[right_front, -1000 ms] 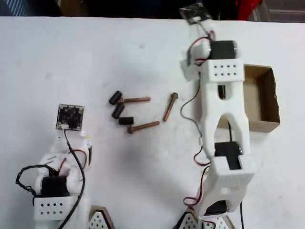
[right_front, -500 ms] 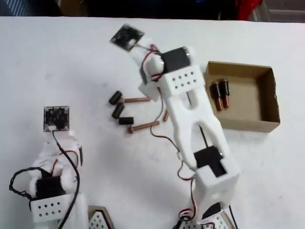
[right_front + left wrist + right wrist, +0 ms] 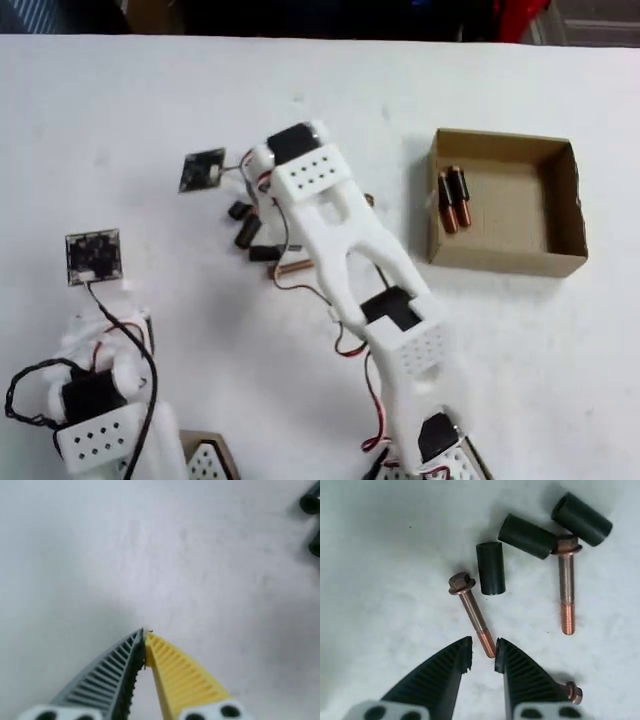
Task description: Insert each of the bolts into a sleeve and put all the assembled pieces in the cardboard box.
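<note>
Right claw (image 3: pixel 483 656), slightly parted, straddles the threaded tip of a bolt (image 3: pixel 471 611), head pointing away; left claw (image 3: pixel 144 634) closed

table (image 3: pixel 120 110): plain white. bolts (image 3: pixel 472 614): copper, threaded ends a brighter orange. sleeves (image 3: pixel 490 568): flat black, no markings. cardboard box (image 3: pixel 560 262): plain brown. assembled pieces (image 3: pixel 452 198) in it: copper with black ends. left claw (image 3: pixel 144 632): one finger grey (image 3: pixel 105 675), the other yellow (image 3: pixel 180 675), both with a ribbed tooth pattern. right claw (image 3: pixel 483 655): both fingers (image 3: pixel 437 680) black, same ribbing. right arm (image 3: pixel 340 225) and left arm (image 3: pixel 105 435): white shells, black motors (image 3: pixel 297 141).
</note>
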{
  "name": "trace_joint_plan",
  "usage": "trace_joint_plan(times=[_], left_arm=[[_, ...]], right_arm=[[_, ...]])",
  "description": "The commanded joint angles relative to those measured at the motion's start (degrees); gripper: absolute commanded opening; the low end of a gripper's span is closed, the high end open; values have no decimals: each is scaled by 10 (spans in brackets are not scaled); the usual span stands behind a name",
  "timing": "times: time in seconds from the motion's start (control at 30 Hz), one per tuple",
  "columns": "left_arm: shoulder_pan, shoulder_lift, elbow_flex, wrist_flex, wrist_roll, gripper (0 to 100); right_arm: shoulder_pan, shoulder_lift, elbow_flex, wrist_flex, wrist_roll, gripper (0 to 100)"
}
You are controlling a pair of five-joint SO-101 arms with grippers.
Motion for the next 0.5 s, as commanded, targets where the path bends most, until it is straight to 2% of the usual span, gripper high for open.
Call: trace_joint_plan(times=[0.0,0.47], left_arm=[[-32,-7,-7,4,-4,20],[-130,-7,-4,0,-5,20]], right_arm=[[-17,-2,-29,-29,25,63],[-49,61,-29,-99,28,63]])
